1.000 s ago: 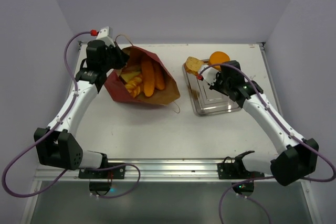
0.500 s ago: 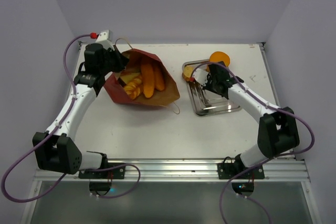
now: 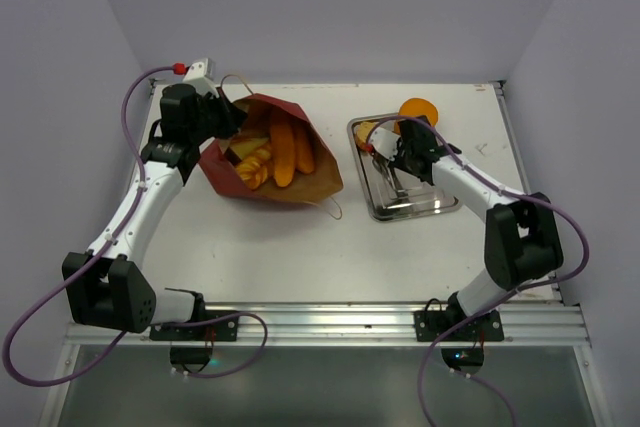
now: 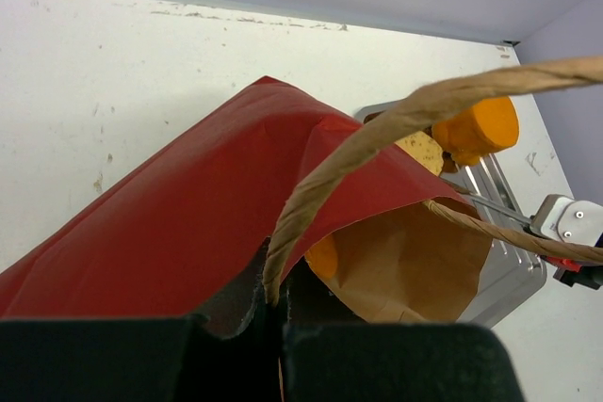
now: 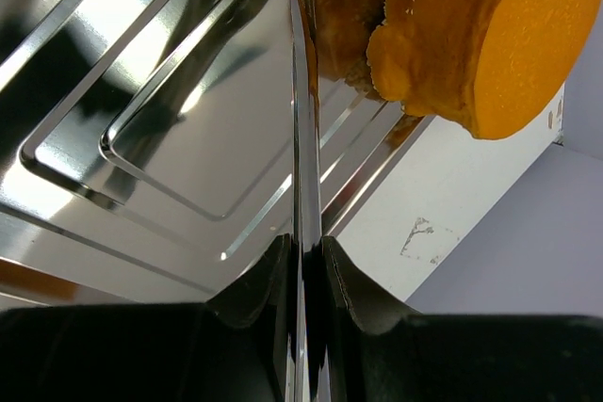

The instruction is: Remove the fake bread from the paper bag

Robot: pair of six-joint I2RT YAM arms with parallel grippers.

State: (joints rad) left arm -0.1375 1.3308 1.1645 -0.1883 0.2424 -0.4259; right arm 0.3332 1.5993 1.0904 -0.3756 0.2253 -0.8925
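bread is only partly in sight. the fake bread (image 3: 283, 150) lies inside the paper bag (image 3: 222, 169). two long orange loaves and some yellow bits peek out of the open mouth, and the rest is tucked under the paper. the bag lies on its side at the far left of the table (image 3: 300, 247).

in the left wrist view the red flap hides nearly all of the inside, and a brown handle (image 4: 377, 129) cuts across the picture. the left gripper (image 4: 276, 294) is cut off by the bottom of that view. its two fingers are squeezed tight on the bag's red edge, right where the handle starts.

the right gripper (image 5: 303, 247) is pinched on a thin metal tool (image 5: 303, 138). the tool is seen edge-on, so i cannot tell what kind it is, and its far tip runs off the top of the right wrist view. a round orange bun (image 3: 417, 109) sits at the far edge of the steel tray (image 3: 425, 199). a small pale piece (image 3: 365, 132) sits at the tray's far left corner, partly hidden by the gripper in the top view.

the left arm stretches far out along the left side of the table, and its wrist turns right toward the bag's far left corner. the right arm is folded, with its elbow at the near right. its forearm runs far and left over the tray, and the gripper is low over the tray's far left part.
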